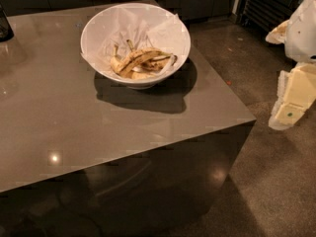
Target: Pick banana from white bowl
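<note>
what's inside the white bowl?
The large round white bowl holds crumpled white paper lining and a few overripe bananas; the longest curved brown-speckled banana lies on top. Paper and fruit cover the bowl's bottom. The tool is off right, over the floor.

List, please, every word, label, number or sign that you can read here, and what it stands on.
No readable text anywhere.
The gripper, at the right, off the table, shows only a small green dot, no letters.
The white bowl, its paper lining and the banana carry no print.
</note>
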You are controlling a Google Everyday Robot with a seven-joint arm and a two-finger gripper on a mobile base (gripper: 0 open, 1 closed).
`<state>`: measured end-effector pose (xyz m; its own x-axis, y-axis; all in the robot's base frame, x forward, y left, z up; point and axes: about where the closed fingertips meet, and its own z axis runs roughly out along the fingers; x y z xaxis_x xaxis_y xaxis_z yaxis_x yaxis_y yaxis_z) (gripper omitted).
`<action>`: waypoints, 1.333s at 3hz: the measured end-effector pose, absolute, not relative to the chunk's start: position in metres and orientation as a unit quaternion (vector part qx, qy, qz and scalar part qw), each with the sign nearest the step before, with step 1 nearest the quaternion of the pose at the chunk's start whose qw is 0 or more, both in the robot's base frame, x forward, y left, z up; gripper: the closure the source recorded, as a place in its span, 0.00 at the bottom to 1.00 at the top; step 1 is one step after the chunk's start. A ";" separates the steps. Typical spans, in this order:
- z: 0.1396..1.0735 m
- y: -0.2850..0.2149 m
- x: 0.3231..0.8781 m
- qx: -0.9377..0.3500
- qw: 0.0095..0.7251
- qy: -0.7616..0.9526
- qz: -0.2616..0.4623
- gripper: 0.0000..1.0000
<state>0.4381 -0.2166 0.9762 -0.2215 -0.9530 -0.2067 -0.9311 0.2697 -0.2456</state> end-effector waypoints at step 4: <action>0.998 -0.198 0.499 -0.678 0.106 0.720 -0.104 0.00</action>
<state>0.4989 -0.1984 0.9978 -0.0570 -0.9983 -0.0116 -0.9544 0.0579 -0.2928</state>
